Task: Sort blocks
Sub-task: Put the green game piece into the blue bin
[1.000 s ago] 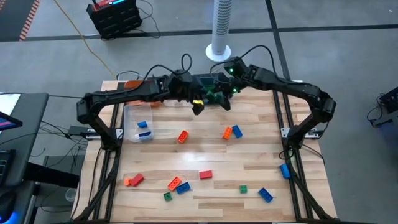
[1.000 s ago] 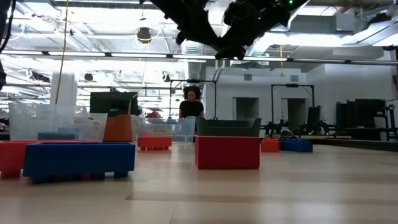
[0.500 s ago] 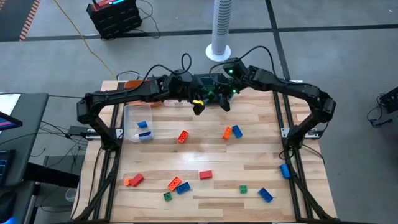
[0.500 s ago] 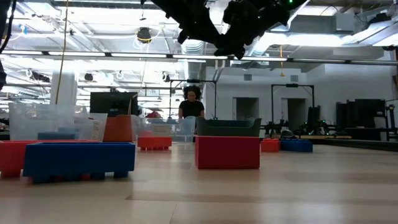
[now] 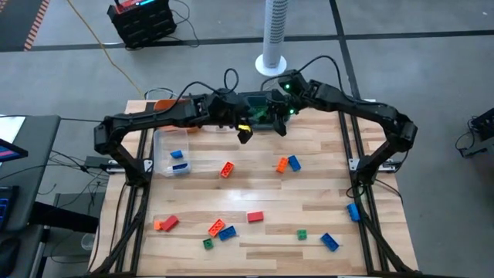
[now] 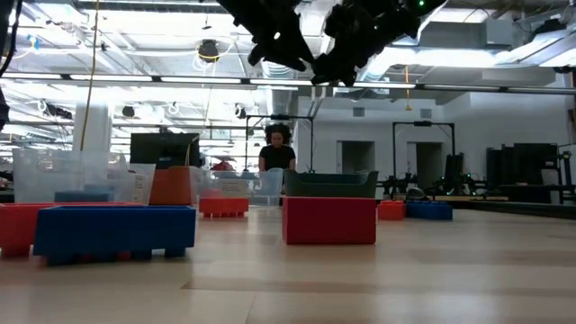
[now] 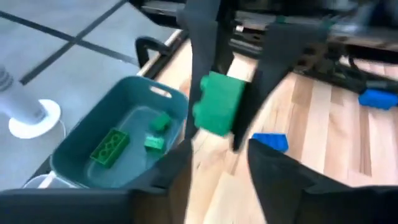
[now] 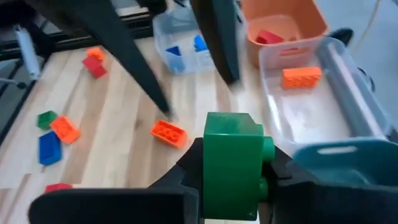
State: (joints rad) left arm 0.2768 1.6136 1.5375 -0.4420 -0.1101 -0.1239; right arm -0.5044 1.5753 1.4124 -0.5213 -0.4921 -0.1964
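Right wrist view shows my right end effector [image 8: 231, 186] now clenched on the green block [image 8: 231, 163] beside the teal bin [image 8: 348, 163], the left end effector [image 7: 217, 155] having just released it, handover done.

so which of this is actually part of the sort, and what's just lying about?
Job:
- green block in right gripper
- left gripper
- loose blocks on table
- teal bin, clear bin, orange bin

Lying about:
- white fan pole
- black case on floor
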